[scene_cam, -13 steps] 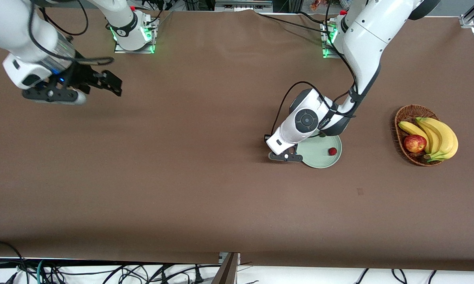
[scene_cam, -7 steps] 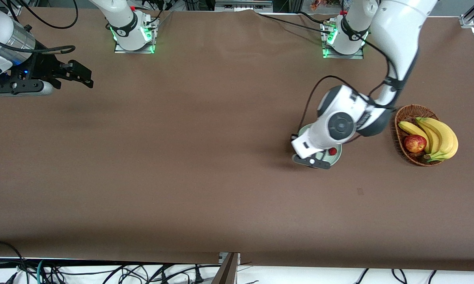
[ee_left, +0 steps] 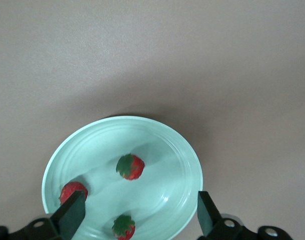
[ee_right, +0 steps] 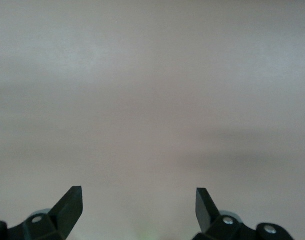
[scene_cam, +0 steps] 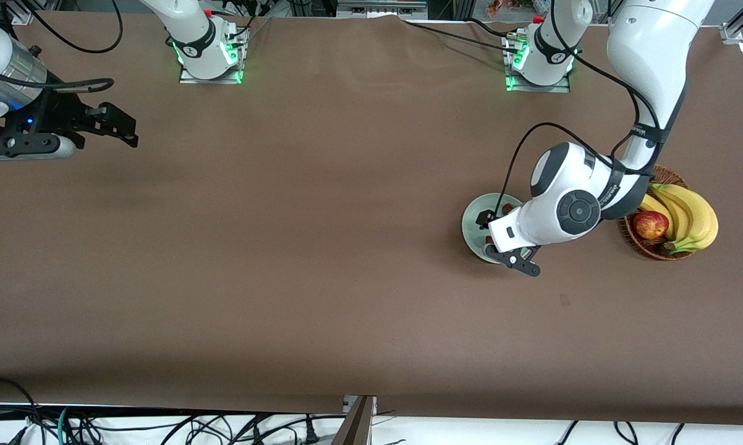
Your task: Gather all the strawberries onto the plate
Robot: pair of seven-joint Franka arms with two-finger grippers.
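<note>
The pale mint-green plate (scene_cam: 474, 217) lies on the brown table beside the basket, toward the left arm's end. In the left wrist view the plate (ee_left: 165, 135) holds three strawberries: one (ee_left: 130, 167) near its middle, one (ee_left: 72, 190) by the rim next to a fingertip, and one (ee_left: 124, 227) closer to the gripper. My left gripper (scene_cam: 488, 234) hovers over the plate, open and empty (ee_left: 140, 207). In the front view it hides most of the berries. My right gripper (scene_cam: 122, 127) is open and empty (ee_right: 138, 197) over bare table at the right arm's end.
A brown wicker basket (scene_cam: 632, 185) with bananas (scene_cam: 690, 213) and a red apple (scene_cam: 649, 224) stands beside the plate, toward the left arm's end; the left arm's elbow hangs over its edge. Cables run along the table's edges.
The left arm has swung toward the basket, its gripper now over the plate and covering the berry seen before. The right gripper has drawn back toward its own end of the table.
</note>
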